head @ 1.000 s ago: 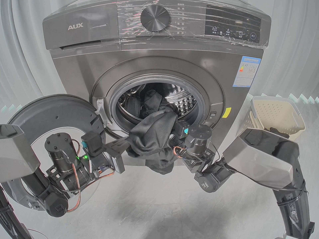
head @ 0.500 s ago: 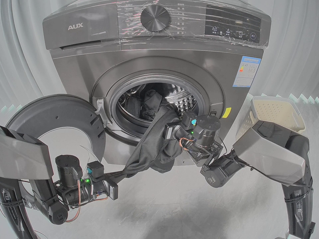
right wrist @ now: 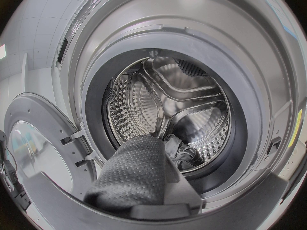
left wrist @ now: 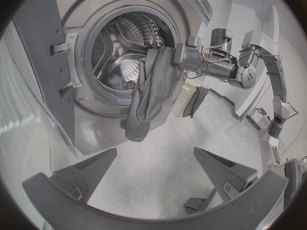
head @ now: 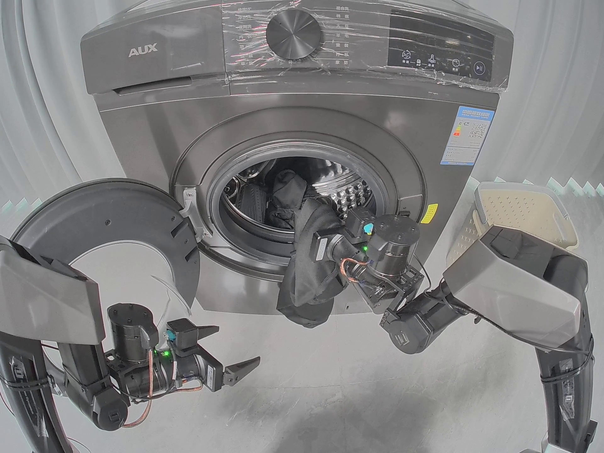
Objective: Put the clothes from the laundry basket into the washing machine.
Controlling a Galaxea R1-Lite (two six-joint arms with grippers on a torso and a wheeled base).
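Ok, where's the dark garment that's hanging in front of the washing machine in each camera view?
Head view: the dark garment hangs from the right gripper, in front of the drum mouth, at centre.
Left wrist view: it hangs down from the right gripper, in front of the drum.
Right wrist view: close up, in front of the drum.
Shared landmark: the perforated steel drum.

**Laundry test corner in a lab**

A grey front-loading washing machine (head: 157,127) stands on a bare concrete floor (head: 327,379) in front of pale curtains (head: 38,95). Plastic film (head: 352,39) covers its control panel, and a cream laundry basket (head: 525,212) sits beside it.
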